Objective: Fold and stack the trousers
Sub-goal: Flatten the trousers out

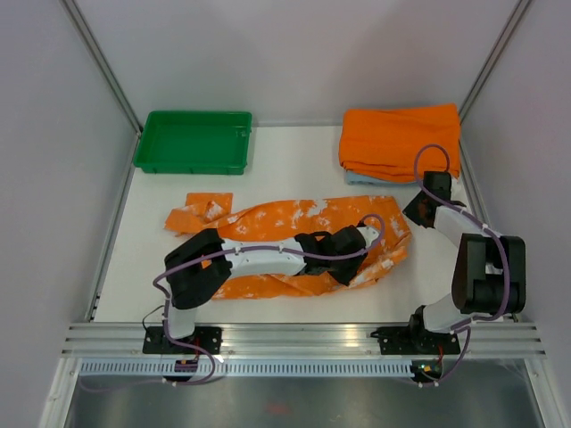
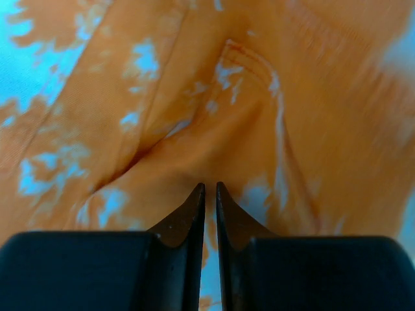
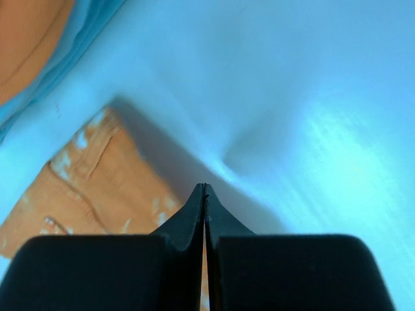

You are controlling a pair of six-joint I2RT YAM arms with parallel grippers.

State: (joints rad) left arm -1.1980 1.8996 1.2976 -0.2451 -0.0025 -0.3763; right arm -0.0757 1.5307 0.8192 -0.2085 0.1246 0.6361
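The trousers [image 1: 268,214] lie crumpled across the middle of the table [image 1: 294,169], the left gripper [image 2: 210,186] down at their right end, its 2 jaws a slit apart, whether pinching cloth I cannot tell, the right gripper [image 3: 205,186] pressed shut, empty, just beside.

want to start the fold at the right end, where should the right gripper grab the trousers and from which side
Pinch the trousers at the corner of their right end, coming in low from the right. That corner juts onto bare table just beside the shut right gripper and lies flat, so one finger could probably slide under its edge. The jaws must open first.
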